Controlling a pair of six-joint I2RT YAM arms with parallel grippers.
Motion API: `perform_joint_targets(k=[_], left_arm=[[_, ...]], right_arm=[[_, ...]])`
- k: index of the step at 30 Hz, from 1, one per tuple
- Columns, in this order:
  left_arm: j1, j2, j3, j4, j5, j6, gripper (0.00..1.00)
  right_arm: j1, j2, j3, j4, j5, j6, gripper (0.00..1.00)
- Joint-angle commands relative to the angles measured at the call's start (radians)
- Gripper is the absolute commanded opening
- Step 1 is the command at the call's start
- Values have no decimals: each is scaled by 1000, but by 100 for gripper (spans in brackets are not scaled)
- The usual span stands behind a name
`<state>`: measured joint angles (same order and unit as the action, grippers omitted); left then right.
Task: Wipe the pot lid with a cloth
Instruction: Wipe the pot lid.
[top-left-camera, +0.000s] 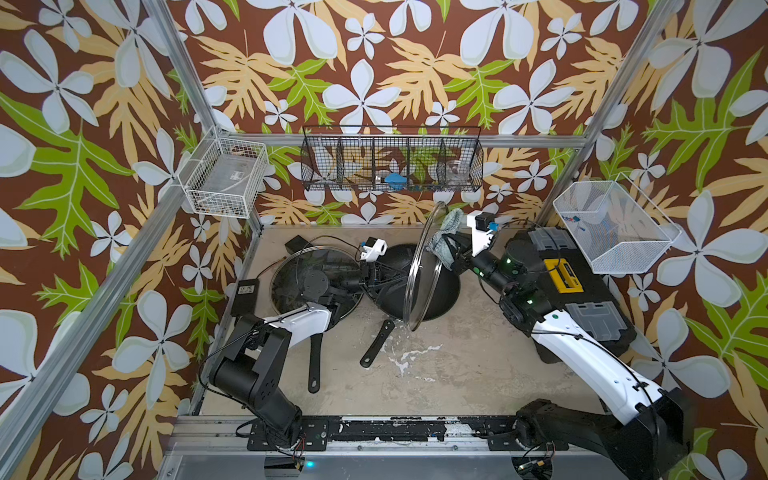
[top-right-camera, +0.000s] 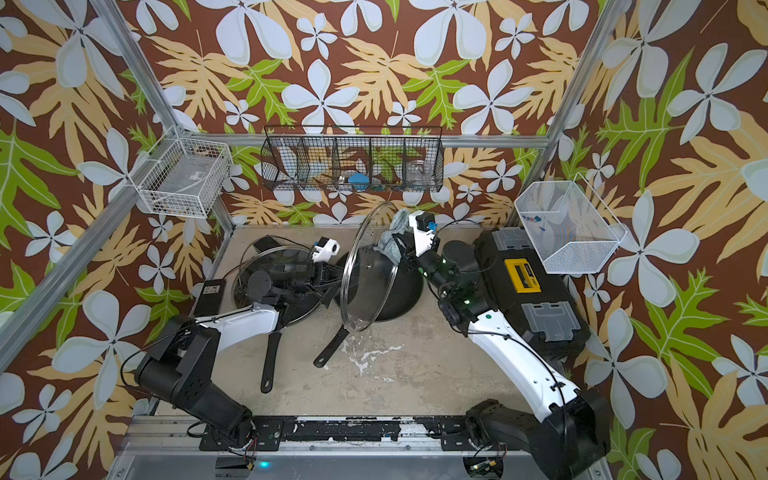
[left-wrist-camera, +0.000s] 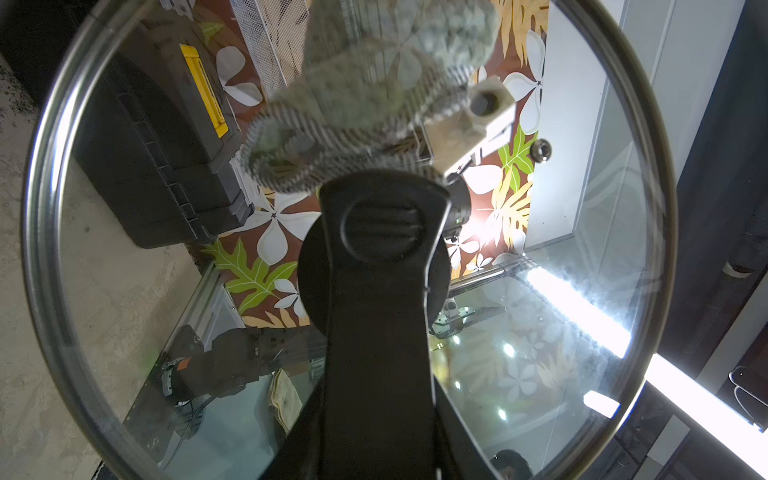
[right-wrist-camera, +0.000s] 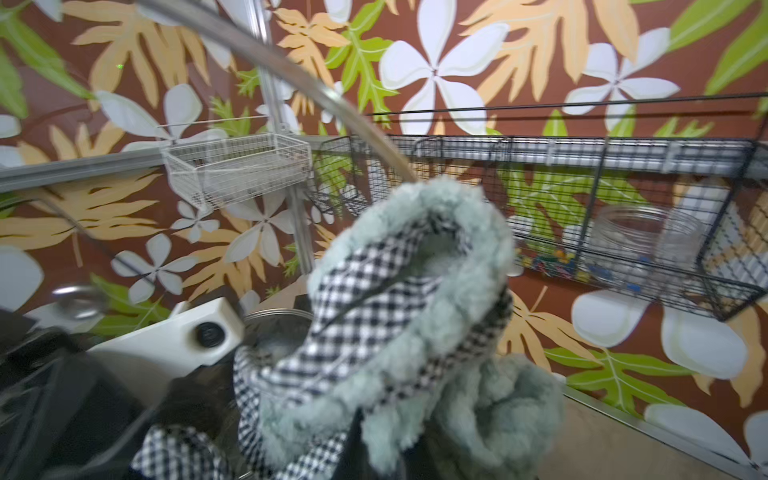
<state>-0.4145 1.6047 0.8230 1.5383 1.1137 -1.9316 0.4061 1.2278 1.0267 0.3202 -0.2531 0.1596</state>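
- The left gripper was clamped shut on the black knob of the glass pot lid. It held the lid on edge, nearly upright, over the far middle of the table.
- The right gripper was closed on the cloth, a bunched grey-teal cloth with checked trim. The cloth lay against the upper part of the lid, on the face away from the left gripper. The left wrist view showed it through the glass.
- The wipe looked to be under way, with the cloth covering only a patch near the top rim.
- Risk: the lid hung from its knob alone. A firm push from the cloth, off-centre as it was, could twist the lid in the jaws or slide the knob out.
- Risk: the lid's lower rim sat well above the black pan. A slip there would knock glass on metal.
- Risk: the cloth was wadded, not spread. A stroke toward the rim could run it off the edge or drag it loose from the jaws.
- Risk: the right arm worked just beside the toolbox, so a wide sweep might clip it.
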Motion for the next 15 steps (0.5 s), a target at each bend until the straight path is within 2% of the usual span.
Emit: perform_joint_targets(k=[1,4,8,15], left_arm=[[-1,-12,15,298,-38,16,0],[-1,-9,16,307,-38,8,0],[-1,-4,16,307,-38,8,0],[2,1,22,307,-40,5,0]], right_arm=[[-47,32,24,6,16,60,0],[-59,43,35,-32,-4,41,0],[-45,-4,3,3,-162,31,0],[126,-123,-33,-62,-240,-99,0]])
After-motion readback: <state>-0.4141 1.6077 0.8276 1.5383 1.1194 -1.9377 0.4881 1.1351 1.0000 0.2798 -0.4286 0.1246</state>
